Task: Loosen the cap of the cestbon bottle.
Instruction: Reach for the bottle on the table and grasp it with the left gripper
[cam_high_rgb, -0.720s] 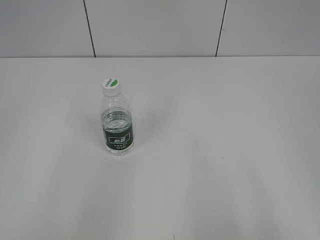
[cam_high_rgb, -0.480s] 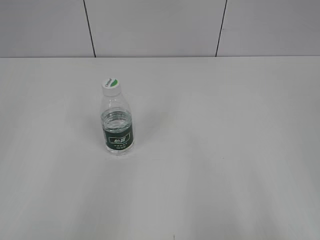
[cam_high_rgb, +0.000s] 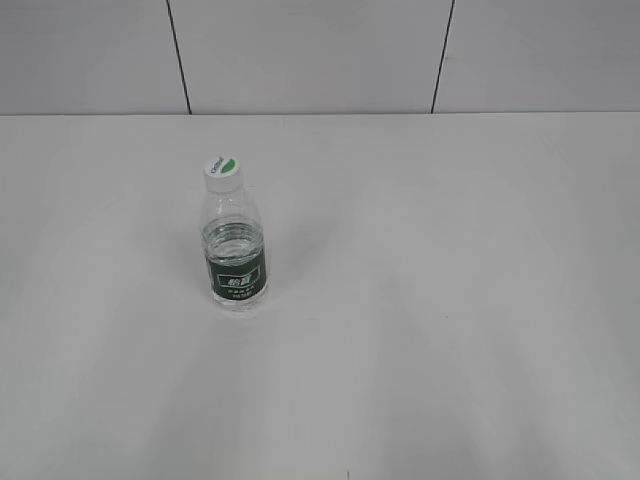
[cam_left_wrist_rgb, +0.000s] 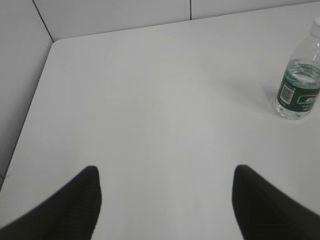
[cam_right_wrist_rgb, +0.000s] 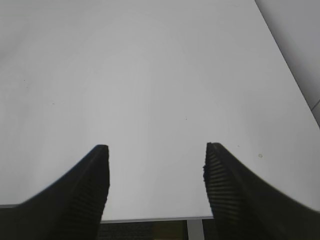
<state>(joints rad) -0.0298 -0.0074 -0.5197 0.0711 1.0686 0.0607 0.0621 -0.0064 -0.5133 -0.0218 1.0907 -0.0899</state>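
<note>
The white table (cam_high_rgb: 450, 300) spreads bare under both claws, and neither arm shows in the exterior view. The cestbon bottle (cam_high_rgb: 236, 250) stands upright on it, well ahead of the left gripper (cam_left_wrist_rgb: 165, 200) and off to that claw's right, near the edge of its wrist view; the right gripper (cam_right_wrist_rgb: 156, 185) hangs over the table's near edge with no bottle in front of it at all. Both claws stand wide and empty, their dark ribbed fingers (cam_right_wrist_rgb: 227, 190) spread apart. The cap (cam_high_rgb: 222, 172) sits on the bottle's neck, white with a green patch, untouched by anything.

The main risk, as I judge it, is tipping: the bottle is slim, light and only partly filled, so a finger that arrives off-centre could knock it over or skid it across the smooth table. A second risk lies in the twist itself. If one claw turns the cap while the other does not clamp the body firmly, the whole bottle may spin and the cap stays tight. Squeezing the thin clear wall too hard could buckle it. The cap is small, so a slightly high or tilted grasp could slip off its rim.
</note>
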